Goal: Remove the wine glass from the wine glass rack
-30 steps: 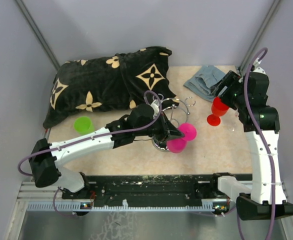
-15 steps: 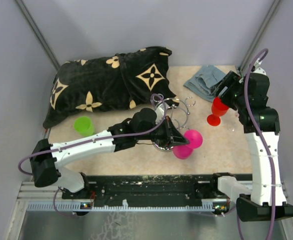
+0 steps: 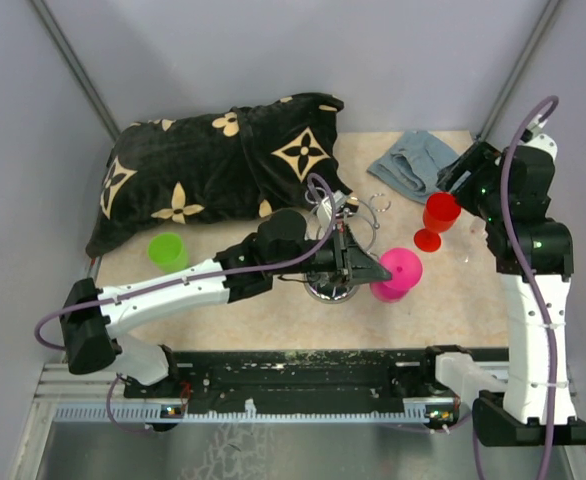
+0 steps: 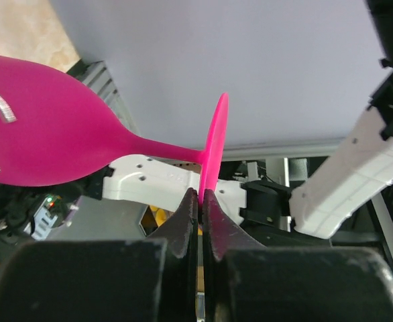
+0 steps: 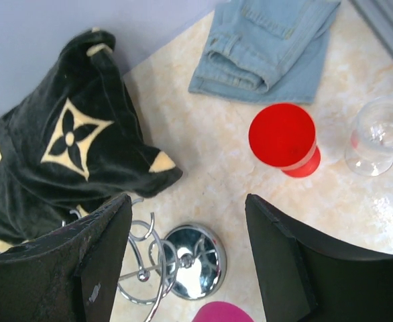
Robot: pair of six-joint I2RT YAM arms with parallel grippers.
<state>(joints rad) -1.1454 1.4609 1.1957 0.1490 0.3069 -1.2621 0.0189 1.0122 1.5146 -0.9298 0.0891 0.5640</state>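
The pink wine glass (image 3: 400,271) is held upside down in the air, just right of the wine glass rack and clear of its loops. The rack (image 3: 330,288) is a chrome wire stand with a round base. My left gripper (image 3: 371,270) is shut on the thin rim of the glass's foot (image 4: 214,151); the bowl (image 4: 45,137) points left in the left wrist view. My right gripper (image 3: 462,176) is open and empty, high above the table. Its view shows the rack's base (image 5: 194,260) and the pink glass (image 5: 223,313) at the bottom edge.
A red glass (image 3: 436,221) and a clear glass (image 3: 463,251) stand right of the rack. Folded jeans (image 3: 407,164) lie at the back right. A black patterned pillow (image 3: 213,165) fills the back left, with a green cup (image 3: 166,249) in front.
My left gripper has carried the pink glass to the right, away from the rack. My right arm has drawn back a little to the right, away from the red glass.
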